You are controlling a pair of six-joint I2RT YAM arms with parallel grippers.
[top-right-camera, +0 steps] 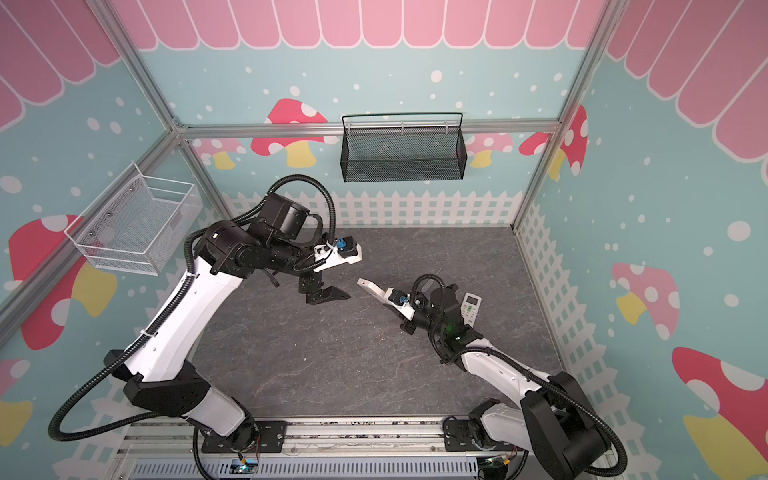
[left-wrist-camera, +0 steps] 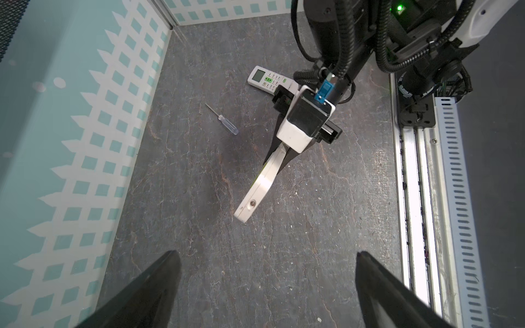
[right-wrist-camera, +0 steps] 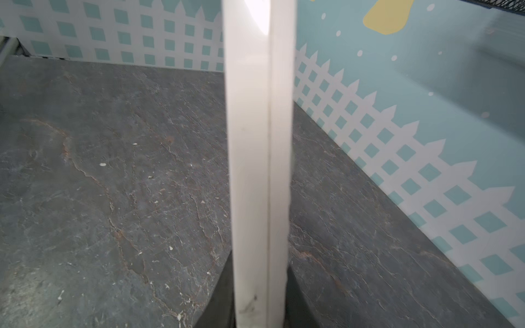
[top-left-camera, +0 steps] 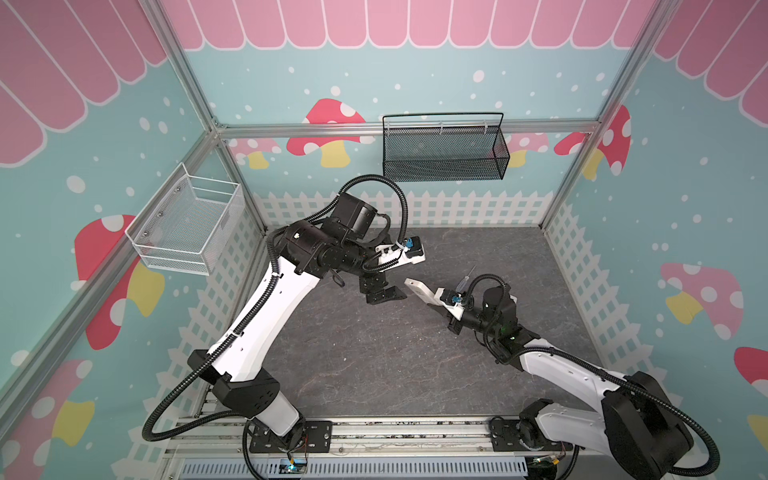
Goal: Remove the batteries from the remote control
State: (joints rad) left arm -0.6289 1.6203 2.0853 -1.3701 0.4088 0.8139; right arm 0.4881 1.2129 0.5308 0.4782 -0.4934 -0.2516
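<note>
My right fingers [right-wrist-camera: 220,301] clenched on white remote [left-wrist-camera: 255,193], edge-up; its long axis points at left fingers [left-wrist-camera: 147,292], released, just beyond free end. Batteries unseen.

the tabletop [top-left-camera: 374,353] is matt, veined grey stone. the remote [left-wrist-camera: 257,187] is smooth, glossy white plastic. the screwdriver [left-wrist-camera: 224,120] has a clear plastic handle and thin metal shaft. at twelve o'clock, the basket [top-left-camera: 444,158] is black metal mesh.
</note>
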